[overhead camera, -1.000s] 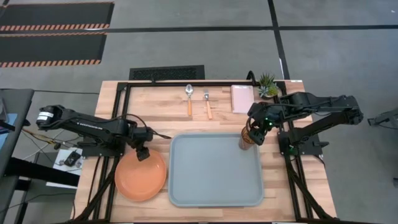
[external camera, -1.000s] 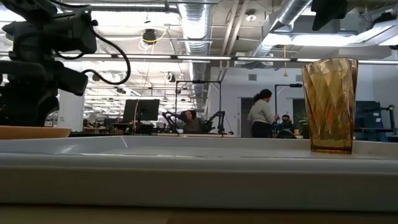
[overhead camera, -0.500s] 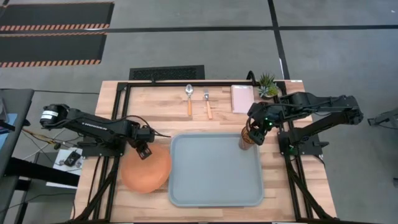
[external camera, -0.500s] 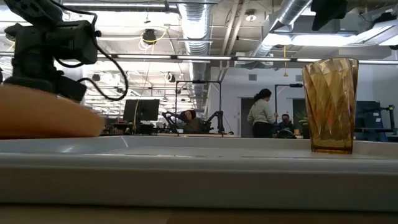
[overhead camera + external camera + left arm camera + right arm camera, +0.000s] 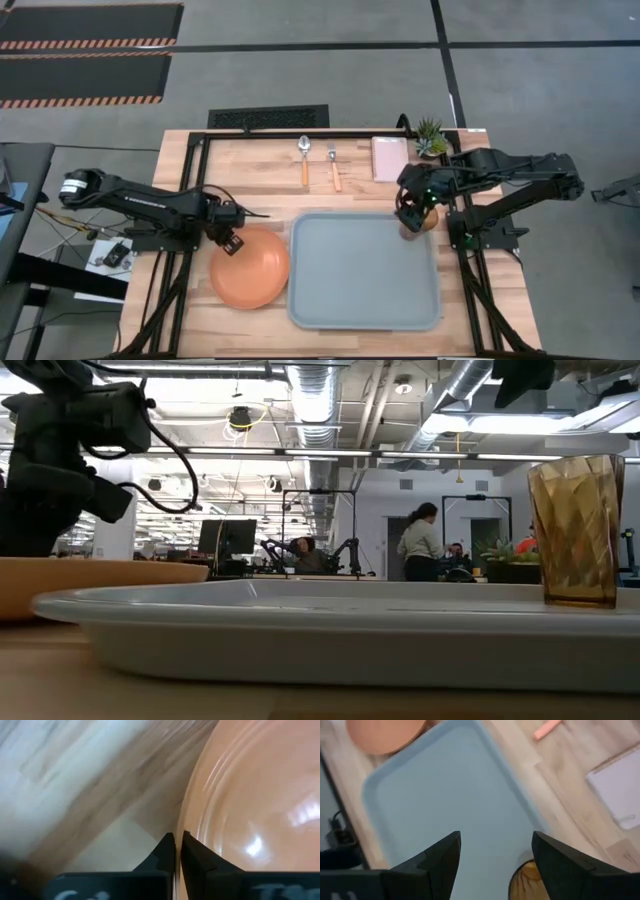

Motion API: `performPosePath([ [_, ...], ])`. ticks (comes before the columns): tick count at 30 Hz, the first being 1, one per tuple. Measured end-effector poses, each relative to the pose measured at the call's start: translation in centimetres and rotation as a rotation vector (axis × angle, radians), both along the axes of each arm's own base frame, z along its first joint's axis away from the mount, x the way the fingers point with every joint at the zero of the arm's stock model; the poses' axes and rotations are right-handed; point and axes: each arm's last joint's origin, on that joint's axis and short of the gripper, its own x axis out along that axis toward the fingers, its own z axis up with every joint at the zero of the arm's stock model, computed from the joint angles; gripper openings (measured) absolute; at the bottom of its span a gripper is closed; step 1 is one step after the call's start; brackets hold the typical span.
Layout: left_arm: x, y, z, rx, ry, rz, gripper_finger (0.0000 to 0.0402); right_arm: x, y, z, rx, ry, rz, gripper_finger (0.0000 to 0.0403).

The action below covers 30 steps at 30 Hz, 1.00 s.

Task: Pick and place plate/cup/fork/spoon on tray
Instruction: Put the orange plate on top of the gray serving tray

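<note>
The orange plate (image 5: pixel 250 280) lies about level on the table, its right edge next to the left rim of the grey-blue tray (image 5: pixel 365 300). My left gripper (image 5: pixel 229 244) is shut on the plate's far left rim. The amber cup (image 5: pixel 424 218) stands upright at the tray's far right corner. My right gripper (image 5: pixel 410 212) hangs open just above it. In the right wrist view the cup (image 5: pixel 530 882) shows low between the fingers; whether they touch it I cannot tell. The spoon (image 5: pixel 304 160) and fork (image 5: pixel 335 168) lie side by side on the wood beyond the tray. My left gripper pinches the plate's rim (image 5: pixel 183 822) between its two fingers, one finger on the plate's inner side and one outside. The fingers point nearly straight down. The plate (image 5: pixel 100 585) sits about level; whether it rests on the wood I cannot tell.
A pale pink pad (image 5: pixel 390 158) and a small green plant (image 5: pixel 431 137) sit at the far right of the table. Black frame rails (image 5: pixel 190 200) run along both sides. People stand in the room beyond the table.
My left gripper has shut on the plate's rim. The plate tipped up, then came back level, and now lies farther toward the table's right edge. The tray has slid toward the right edge, with the cup still at its far right corner.
</note>
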Motion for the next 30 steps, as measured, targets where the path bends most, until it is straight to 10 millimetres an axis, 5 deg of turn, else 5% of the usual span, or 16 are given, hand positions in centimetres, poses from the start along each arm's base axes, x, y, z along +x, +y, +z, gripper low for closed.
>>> performPosePath([
  [10, -0.5, 0.2, 7.1, 0.007, -0.186, 0.208, 0.0001, 1.8, 0.0, 0.6, -0.034, -0.149, -0.001, 0.0269],
  [22, 0.2, 1.2, 14.0, 0.265, -0.568, 0.451, 0.0001, 9.2, -2.1, -2.1, -0.121, -0.234, 0.0, 0.0269],
  [30, 1.6, 1.6, 14.5, 0.421, -0.591, 0.49, 0.0, 11.8, -3.6, -1.9, -0.129, -0.413, -0.055, 0.0269],
])
